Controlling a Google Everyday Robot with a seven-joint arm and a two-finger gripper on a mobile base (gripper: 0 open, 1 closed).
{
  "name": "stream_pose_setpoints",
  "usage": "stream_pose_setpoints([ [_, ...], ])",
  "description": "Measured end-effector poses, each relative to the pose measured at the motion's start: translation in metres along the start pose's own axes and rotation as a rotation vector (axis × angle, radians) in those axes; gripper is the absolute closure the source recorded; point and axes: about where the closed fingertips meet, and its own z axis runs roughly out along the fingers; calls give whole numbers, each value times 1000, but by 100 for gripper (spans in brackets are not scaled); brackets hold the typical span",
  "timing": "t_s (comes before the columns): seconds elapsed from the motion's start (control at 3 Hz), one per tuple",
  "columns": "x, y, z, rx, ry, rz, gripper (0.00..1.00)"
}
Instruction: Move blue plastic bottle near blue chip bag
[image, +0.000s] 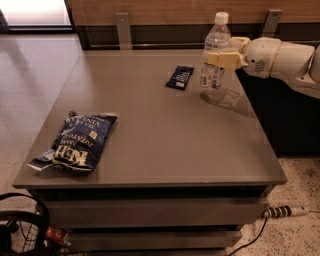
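The blue plastic bottle (217, 39) is held straight up over the far right part of the worktop (165, 135). It is clear, with a white cap (221, 18) on top and a white and blue label (211, 76) low down. My pincer (212, 58) is clamped on the middle of the bottle, just above the label. One tan finger (225, 58) lies across the front of it. The bottom of the bottle hangs just over the worktop. A faint, shiny mirror picture of the bottle shows on the top right below it. My white arm (282, 57) comes in from the right side and reaches over the right edge of the worktop. Just to the left of the bottle lies a small dark blue packet (180, 77). It is flat and does not touch the bottle. The blue chip bag (80, 142) is well apart from the bottle, down at the near left corner of the worktop. It lies flat, is dark blue with white letters, and has a small pale square on it. One end of the bag sits right at the left edge. The worktop is grey and smooth. Behind it is a brown wooden wall (150, 7). On the speckled floor (305, 235) at the lower right lies a white power strip (282, 211) with a black cord.
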Motion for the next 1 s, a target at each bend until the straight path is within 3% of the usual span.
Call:
stream_pose_setpoints([
  [0.33,-27,22,-10,19,-83,7,100],
  [0.67,-46,61,-12,26,-143,4,100],
  [1.0,-49,107,-6,16,-132,-2,100],
])
